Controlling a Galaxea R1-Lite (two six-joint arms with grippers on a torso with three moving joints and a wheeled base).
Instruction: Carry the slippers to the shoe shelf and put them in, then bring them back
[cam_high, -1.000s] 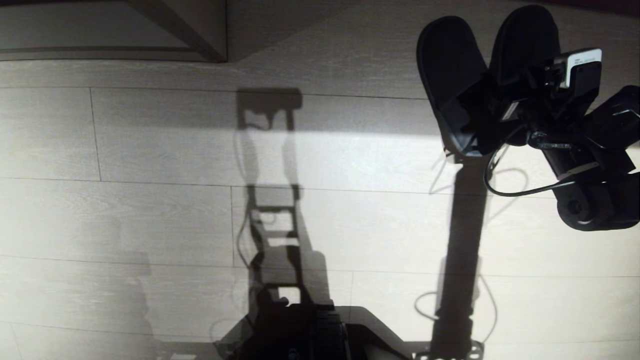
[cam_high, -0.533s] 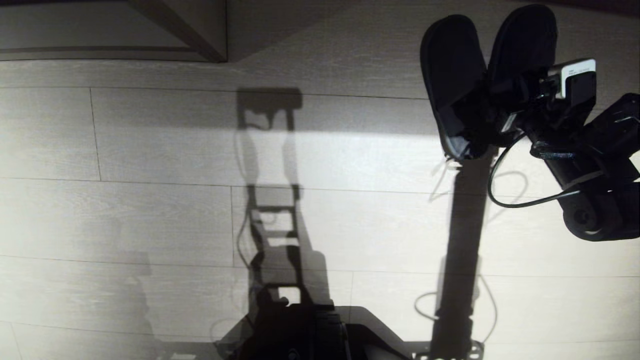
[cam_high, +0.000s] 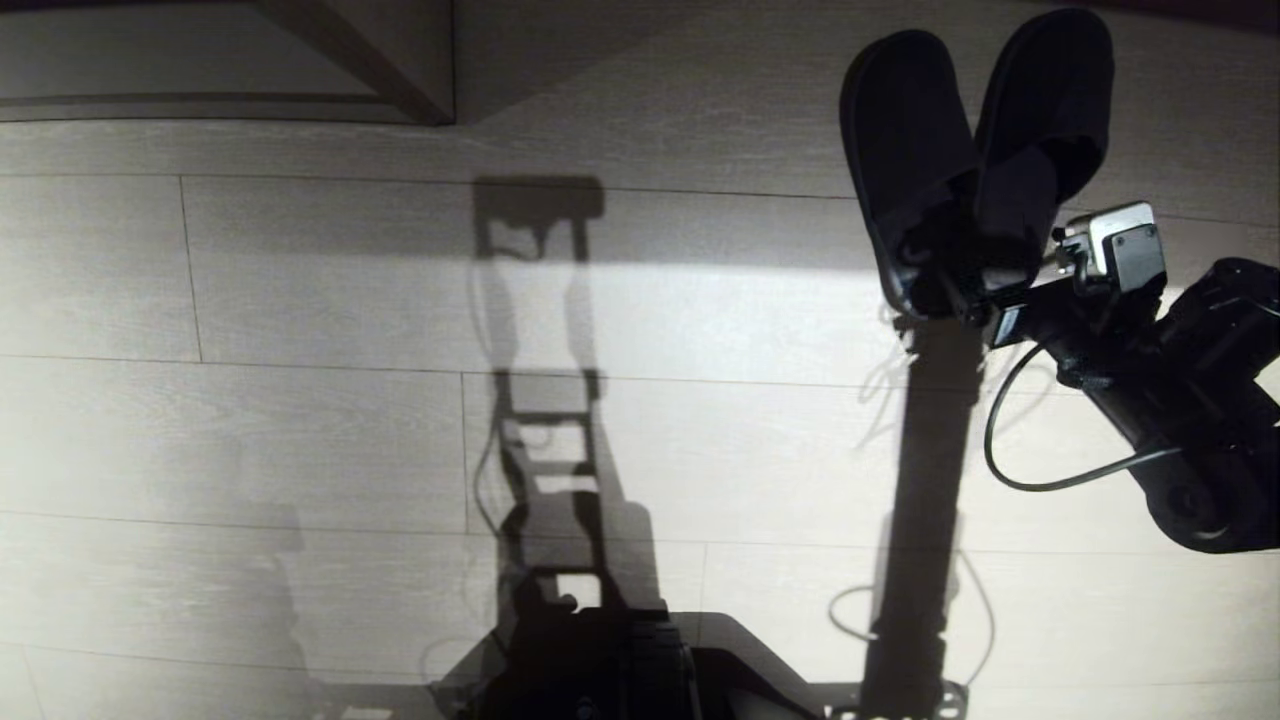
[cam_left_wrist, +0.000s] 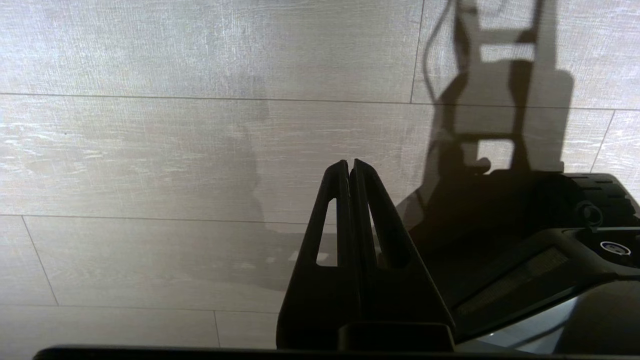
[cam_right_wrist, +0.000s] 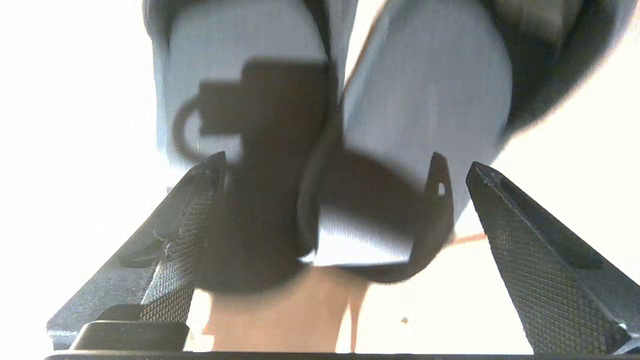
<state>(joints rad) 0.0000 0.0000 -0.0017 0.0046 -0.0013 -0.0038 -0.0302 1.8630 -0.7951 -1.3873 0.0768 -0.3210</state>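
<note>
Pale plank floor (cam_high: 300, 430), strong light; slippers (cam_high: 975, 150) lie side by side at the far right, on the floor, not in any shelf.

I have the right gripper (cam_right_wrist: 345, 175) at the slippers' heel ends, jaws spread wide, holding nothing. Left gripper (cam_left_wrist: 351, 167) parked, fingers pressed together, empty. I judge this the set-down or pickup stage; next I must either clear the arm or close on both heels together.

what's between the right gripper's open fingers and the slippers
Nothing: in the right wrist view the right gripper stands spread just behind the slippers' heels, with only bare floor showing.
</note>
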